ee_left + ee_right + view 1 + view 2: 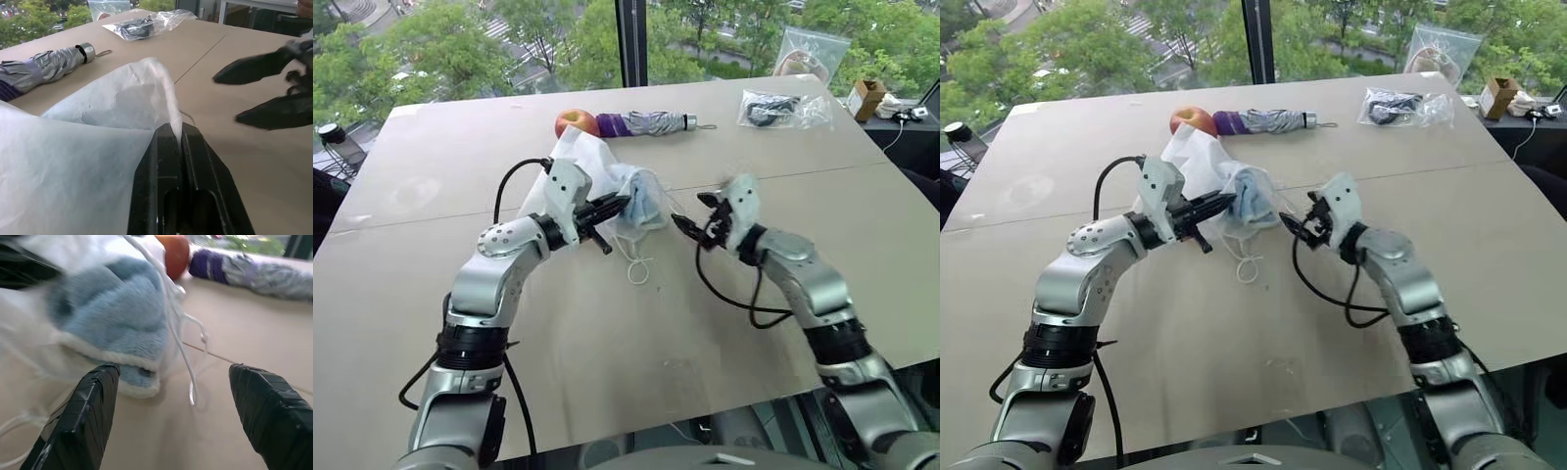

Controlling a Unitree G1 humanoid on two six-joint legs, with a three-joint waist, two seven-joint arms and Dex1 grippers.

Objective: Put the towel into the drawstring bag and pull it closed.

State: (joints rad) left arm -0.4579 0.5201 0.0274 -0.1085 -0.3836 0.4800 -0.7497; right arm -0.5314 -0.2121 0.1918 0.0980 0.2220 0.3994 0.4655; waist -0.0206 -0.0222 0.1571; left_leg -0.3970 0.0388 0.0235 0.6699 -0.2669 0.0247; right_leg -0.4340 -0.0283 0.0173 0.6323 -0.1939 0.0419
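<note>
right wrist view, towel (115, 308) before parted right tool (176, 426)

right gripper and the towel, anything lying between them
In the right wrist view, a thin white cord loop of the drawstring bag hangs between the open right gripper and the towel; otherwise bare table.
</note>
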